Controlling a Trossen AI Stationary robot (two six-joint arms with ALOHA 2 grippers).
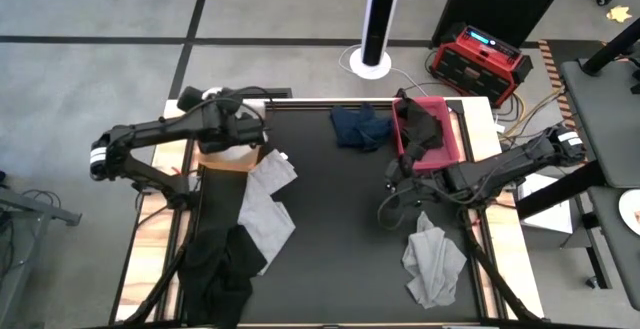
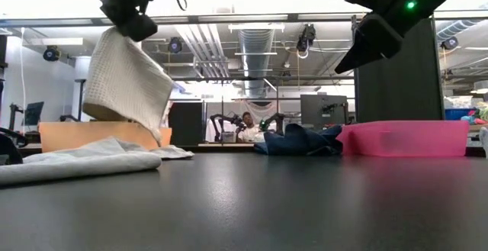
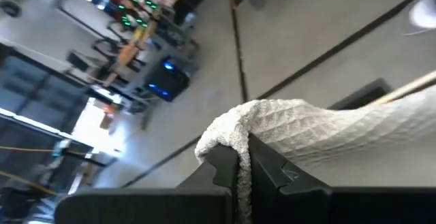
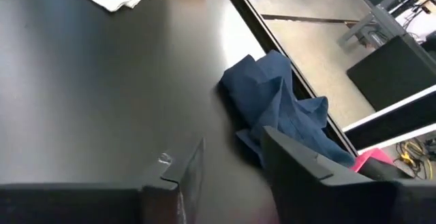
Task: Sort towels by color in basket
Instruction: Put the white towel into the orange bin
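One white towel (image 2: 126, 83) hanging lengthwise downward, clamped in left hand (image 3: 242, 163), right hand (image 4: 231, 163) fingers apart, empty

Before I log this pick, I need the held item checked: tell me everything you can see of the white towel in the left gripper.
The white towel is a soft waffle-weave cloth, off-white. It hangs from the left gripper, whose fingers are shut on a bunched fold at its top. It droops in loose folds, clear of the table, above the tan basket at the table's far left. Nothing but the gripper visibly touches it.
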